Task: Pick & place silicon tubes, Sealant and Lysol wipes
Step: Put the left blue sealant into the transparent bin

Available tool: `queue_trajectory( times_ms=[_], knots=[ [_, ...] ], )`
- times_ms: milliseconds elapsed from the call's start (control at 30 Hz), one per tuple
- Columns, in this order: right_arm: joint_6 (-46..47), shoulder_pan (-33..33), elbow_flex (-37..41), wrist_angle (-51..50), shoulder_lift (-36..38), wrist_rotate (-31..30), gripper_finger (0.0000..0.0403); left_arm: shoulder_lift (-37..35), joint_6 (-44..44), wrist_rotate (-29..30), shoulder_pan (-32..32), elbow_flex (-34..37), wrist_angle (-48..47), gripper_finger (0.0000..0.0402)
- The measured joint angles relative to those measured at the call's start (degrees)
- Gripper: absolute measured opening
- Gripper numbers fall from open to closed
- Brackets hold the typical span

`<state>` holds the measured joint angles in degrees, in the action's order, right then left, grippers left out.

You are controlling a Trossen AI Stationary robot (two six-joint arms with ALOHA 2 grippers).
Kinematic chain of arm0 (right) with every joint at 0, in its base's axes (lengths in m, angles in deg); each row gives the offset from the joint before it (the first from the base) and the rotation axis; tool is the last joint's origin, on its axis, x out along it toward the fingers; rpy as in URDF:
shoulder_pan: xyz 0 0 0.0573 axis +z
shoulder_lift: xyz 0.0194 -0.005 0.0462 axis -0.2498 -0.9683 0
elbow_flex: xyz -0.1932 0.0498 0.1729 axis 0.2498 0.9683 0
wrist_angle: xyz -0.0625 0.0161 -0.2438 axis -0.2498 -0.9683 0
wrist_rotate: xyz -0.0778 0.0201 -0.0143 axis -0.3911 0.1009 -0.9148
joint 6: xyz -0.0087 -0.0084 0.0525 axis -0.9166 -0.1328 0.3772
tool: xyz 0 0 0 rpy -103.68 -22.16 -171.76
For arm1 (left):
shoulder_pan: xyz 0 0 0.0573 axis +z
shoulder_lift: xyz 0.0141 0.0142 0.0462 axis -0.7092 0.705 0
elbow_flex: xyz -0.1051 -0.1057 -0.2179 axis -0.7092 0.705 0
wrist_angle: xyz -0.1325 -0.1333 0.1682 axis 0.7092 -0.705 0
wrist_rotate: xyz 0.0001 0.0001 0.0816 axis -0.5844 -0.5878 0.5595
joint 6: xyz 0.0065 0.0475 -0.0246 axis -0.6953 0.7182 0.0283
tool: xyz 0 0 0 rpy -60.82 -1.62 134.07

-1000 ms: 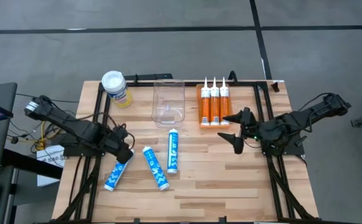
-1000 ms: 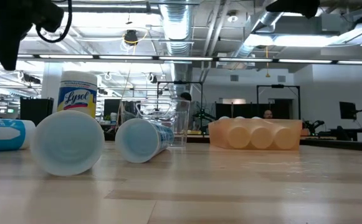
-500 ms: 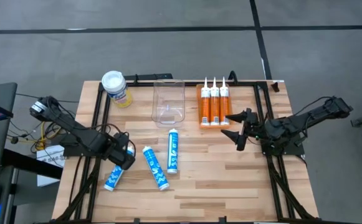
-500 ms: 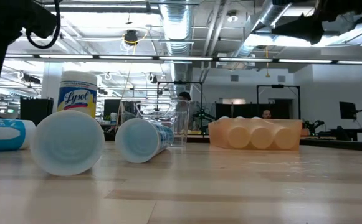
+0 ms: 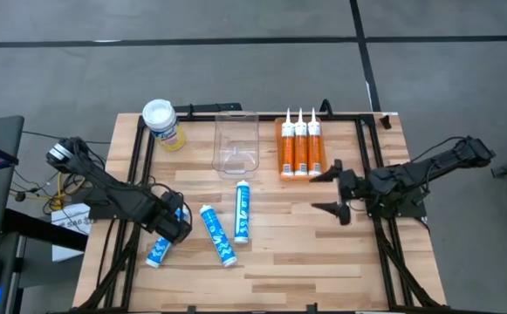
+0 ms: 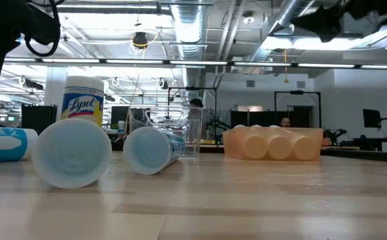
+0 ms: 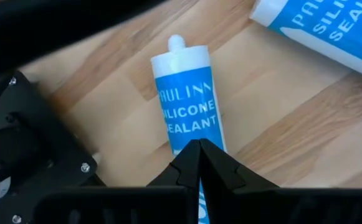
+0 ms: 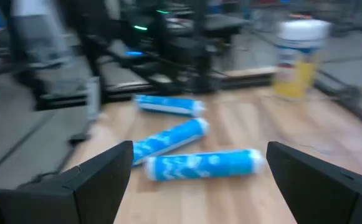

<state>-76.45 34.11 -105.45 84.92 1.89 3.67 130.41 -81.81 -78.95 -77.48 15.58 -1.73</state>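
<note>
Clenched to a single point, the left gripper (image 7: 199, 155) hung over the leftmost blue silicone tube (image 5: 159, 247) by the bench's left edge, hiding its lower half in the wrist view. Right gripper (image 5: 333, 191), fingers spread wide, hovered beside the orange sealant tubes (image 5: 300, 146). Lysol wipes (image 5: 163, 123) stood at the far left corner.

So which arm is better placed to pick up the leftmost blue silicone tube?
Left. Its end effector, fingers closed, hovers right over that tube; the right end effector hangs open across the table.
</note>
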Motion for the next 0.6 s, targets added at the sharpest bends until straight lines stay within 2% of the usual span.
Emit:
queue_trajectory(
  times_ms=[100, 400, 600],
  knots=[
    [-1.18, -0.57, 0.00, 0.65, -0.02, 5.07, 0.0359, 1.29, 1.38, -0.12, 0.00, 0.00, 0.55, 0.0000],
    [1.65, -0.56, -0.02, 0.91, -1.54, 5.26, 0.0359, 3.05, 0.95, -4.49, 0.02, 0.00, 0.75, 0.0000],
    [3.28, -0.56, 0.00, 0.75, -1.52, 5.35, 0.0359, 3.05, 0.91, -4.71, 0.02, 0.00, 1.13, 0.0000]
  ],
)
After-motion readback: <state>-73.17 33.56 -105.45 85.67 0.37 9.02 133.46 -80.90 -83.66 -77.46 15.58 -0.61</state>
